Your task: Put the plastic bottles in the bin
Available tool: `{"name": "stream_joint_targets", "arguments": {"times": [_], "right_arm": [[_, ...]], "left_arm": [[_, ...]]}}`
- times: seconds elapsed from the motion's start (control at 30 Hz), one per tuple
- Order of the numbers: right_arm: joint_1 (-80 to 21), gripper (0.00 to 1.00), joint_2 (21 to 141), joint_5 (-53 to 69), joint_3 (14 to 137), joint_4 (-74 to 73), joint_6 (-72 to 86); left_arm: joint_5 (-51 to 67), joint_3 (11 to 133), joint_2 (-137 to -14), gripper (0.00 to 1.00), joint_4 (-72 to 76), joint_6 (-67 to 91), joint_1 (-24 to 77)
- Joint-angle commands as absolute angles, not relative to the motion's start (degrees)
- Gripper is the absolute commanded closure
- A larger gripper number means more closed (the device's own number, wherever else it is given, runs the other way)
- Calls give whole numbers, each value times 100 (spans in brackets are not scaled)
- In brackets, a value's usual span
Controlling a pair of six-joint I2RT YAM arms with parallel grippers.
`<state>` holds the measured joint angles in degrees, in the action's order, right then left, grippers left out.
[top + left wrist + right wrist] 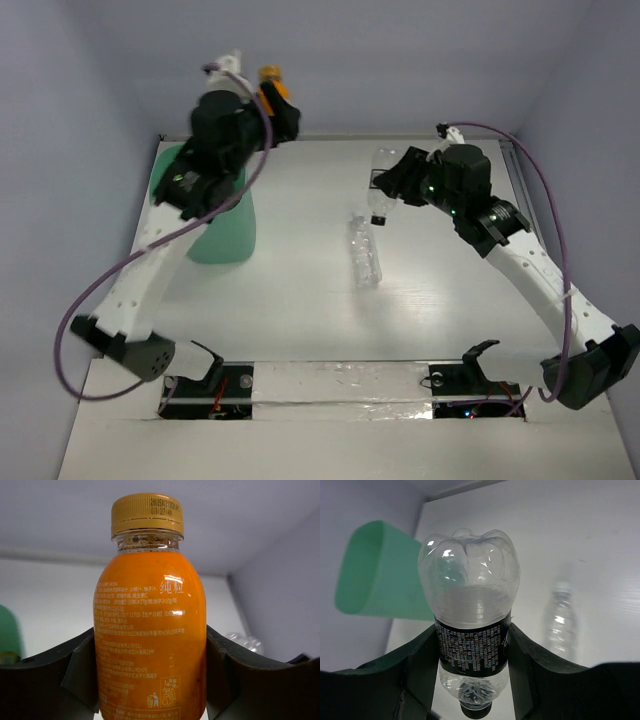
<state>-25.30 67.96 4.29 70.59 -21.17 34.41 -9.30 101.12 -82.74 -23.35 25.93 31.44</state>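
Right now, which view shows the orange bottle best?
Left wrist: the orange bottle fills the frame, cap and label print sharp, clamped in the left end effector. The top view shows only its cap and shoulder, small, past that end effector. The right wrist view misses it.

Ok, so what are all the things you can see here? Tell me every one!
Orange-liquid plastic bottle with a yellow cap: one, orange, held up in the air at the far left.
Clear plastic bottle with a dark label band: one, see-through, held above the table's right middle.
Plain clear plastic bottle: one, see-through, lying on the middle of the table.
Mint-green plastic bin: one, green, on the table's left side.
White table: one, under everything.
Left arm: one, black and white, jaws shut on the orange bottle.
Right arm: one, black and white, jaws shut on the banded bottle.
Purple cables: two, one looping off each arm.
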Motion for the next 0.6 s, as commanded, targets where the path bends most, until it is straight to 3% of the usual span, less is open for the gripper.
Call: {"name": "stream_joint_targets", "arguments": {"times": [0.0,0.17,0.2,0.27,0.3,0.37,0.57], "right_arm": [[-3207,55,7345,668,8005,-1731,3788],[-3875,55,8269,782,9253,-1451,4305],[-4067,55,8445,765,9733,-1381,4376],[-4236,54,9103,739,10342,-1397,4517],[-4323,54,9366,703,11032,-1493,4570],[-4543,53,10164,651,11747,-1608,4736],[-4930,51,11740,546,13796,-1609,5561]], "left_arm": [[-1301,10372,-7535,64,-2883,2294,2507],[-1036,9476,-6997,63,-2875,2057,1180],[-1020,9309,-6866,59,-2839,2039,1039],[-949,8913,-6785,43,-2743,2013,862],[-941,8825,-6794,20,-2733,2013,696],[-818,8798,-6838,2,-2812,2013,554],[-580,9420,-6689,1,-2847,2135,431]]}}
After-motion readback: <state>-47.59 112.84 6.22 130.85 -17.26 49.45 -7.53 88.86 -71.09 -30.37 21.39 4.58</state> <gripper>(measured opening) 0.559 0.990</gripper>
